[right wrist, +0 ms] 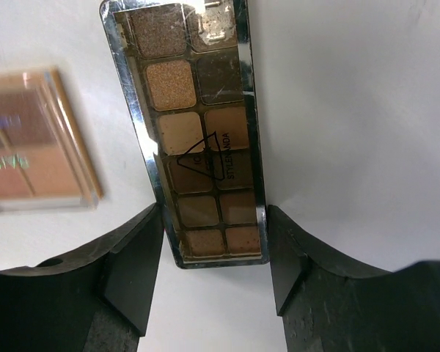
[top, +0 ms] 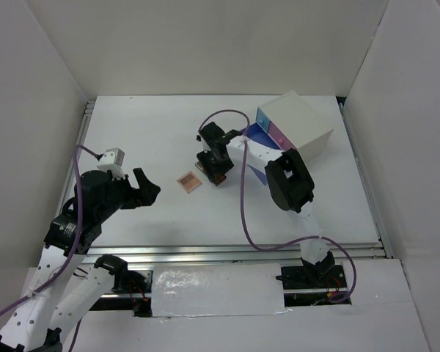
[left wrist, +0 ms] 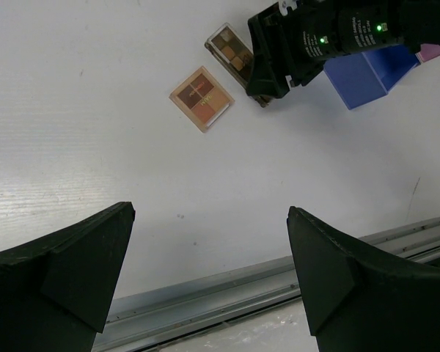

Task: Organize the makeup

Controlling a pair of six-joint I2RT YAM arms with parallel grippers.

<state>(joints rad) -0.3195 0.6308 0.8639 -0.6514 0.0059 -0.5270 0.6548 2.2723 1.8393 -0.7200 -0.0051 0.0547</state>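
right claw [right wrist: 214, 227] here. i'm hanging straight down over the brown palette [right wrist: 198, 132], which is just off the table [top: 132, 132], roughly mid-table and a bit in front of the white box [top: 301, 125]. my fingers [right wrist: 132, 279] sit one against each long edge, at the end nearest my camera. that's the narrow way across, and the only way a flat slab like this fits between them. i'm pinching it between them. it's just being lifted off the surface.

the peach palette [right wrist: 37, 139] lies just beside it on my camera's left, not touching it. that finger has to slot into the gap without nudging it, which is probably why i'm lined up square to the brown one.

the box has its blue drawer [top: 258, 136] standing open with a pink drawer [top: 280, 136] next to it. my bet is the palette goes into one of those, can't say which.

left claw [top: 148, 187] hangs wide apart and empty over the left side of the table, well away from me, likely just leaving me room. no lipstick or tubes in any view.
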